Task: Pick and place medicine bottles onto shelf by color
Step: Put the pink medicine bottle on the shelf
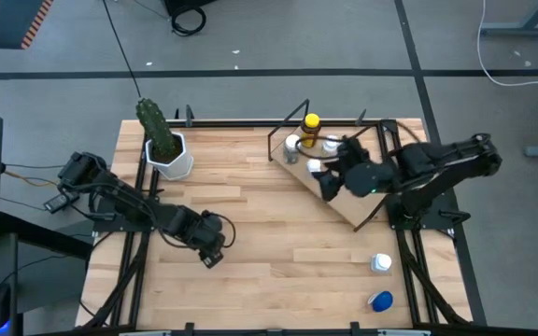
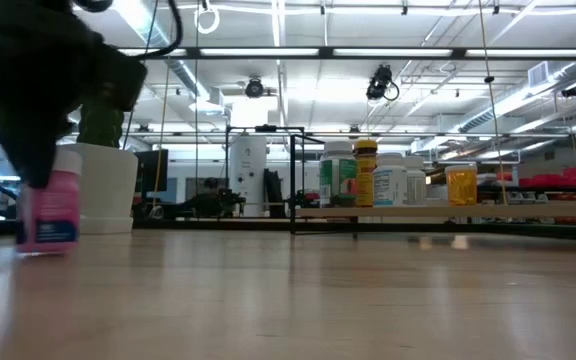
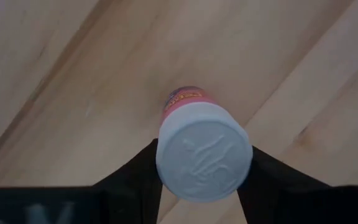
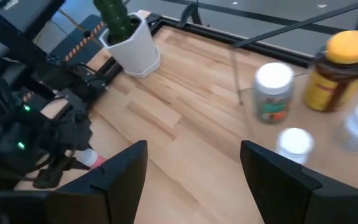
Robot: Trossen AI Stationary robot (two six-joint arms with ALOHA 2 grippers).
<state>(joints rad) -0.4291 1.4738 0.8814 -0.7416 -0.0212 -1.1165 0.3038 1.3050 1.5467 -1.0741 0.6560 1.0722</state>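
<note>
Roughly halfway: several bottles (image 1: 308,131) already on shelf (image 1: 355,213), maybe four or five, hard to count. Left gripper (image 1: 211,252) clamped on pink bottle (image 3: 201,146), at table level, mid-table. Right gripper (image 4: 191,168) spread, empty, above shelf. Two blue-capped bottles (image 1: 380,301) left near right front corner. Plank tabletop (image 1: 278,252), cactus pot (image 1: 171,154) at back; lab room behind.

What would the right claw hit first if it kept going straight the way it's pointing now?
Probably bare tabletop. The open right claw points between the white-capped bottle and the left claw, though depth is unclear.
</note>
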